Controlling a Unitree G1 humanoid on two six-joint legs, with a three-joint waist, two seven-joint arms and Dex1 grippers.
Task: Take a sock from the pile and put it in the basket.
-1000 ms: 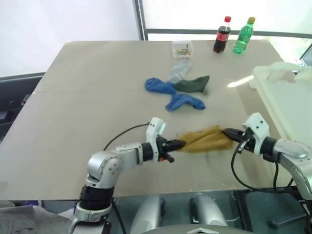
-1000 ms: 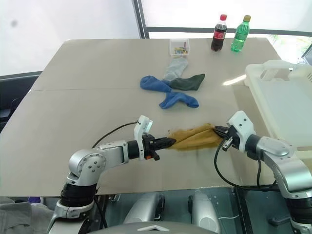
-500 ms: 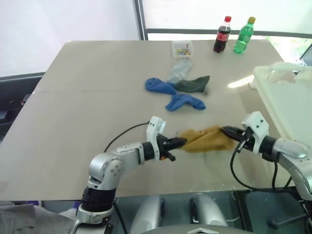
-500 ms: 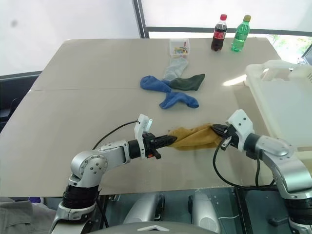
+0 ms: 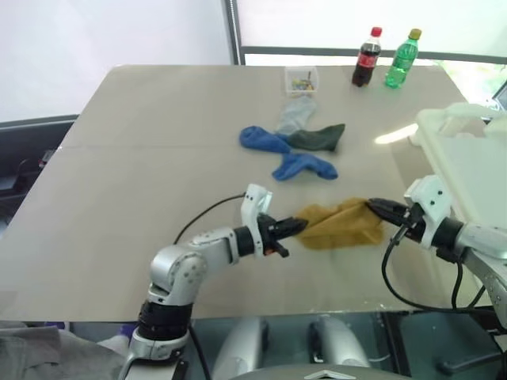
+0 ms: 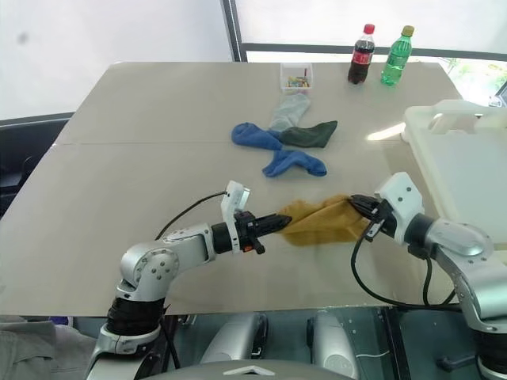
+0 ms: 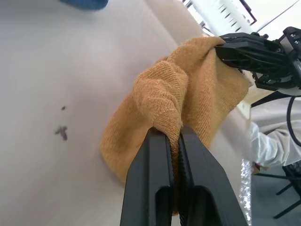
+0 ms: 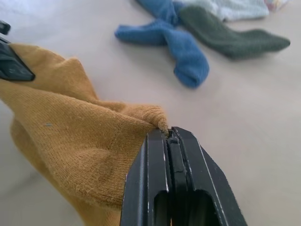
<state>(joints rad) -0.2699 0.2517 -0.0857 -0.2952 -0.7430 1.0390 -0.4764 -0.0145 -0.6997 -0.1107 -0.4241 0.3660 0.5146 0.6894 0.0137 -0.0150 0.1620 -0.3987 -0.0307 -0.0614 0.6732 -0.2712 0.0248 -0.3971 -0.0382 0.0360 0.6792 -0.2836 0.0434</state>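
A mustard-yellow sock (image 5: 339,223) hangs stretched between my two grippers just above the table's near part. My left gripper (image 5: 299,226) is shut on its left end, and my right gripper (image 5: 372,207) is shut on its right end; the wrist views show the knit (image 7: 188,99) pinched between each pair of fingers (image 8: 162,136). The pile (image 5: 297,142) of blue, dark green and pale grey socks lies farther back on the table. The white basket (image 5: 467,158) stands at the table's right edge, beside my right arm.
A small clear box of coloured bits (image 5: 301,79) sits at the back of the table. A cola bottle (image 5: 364,57) and a green bottle (image 5: 401,58) stand at the far edge. A black cable (image 5: 210,212) loops from my left arm over the table.
The whole picture has shifted slightly. Both grippers still hold the yellow sock between them in about the same place.
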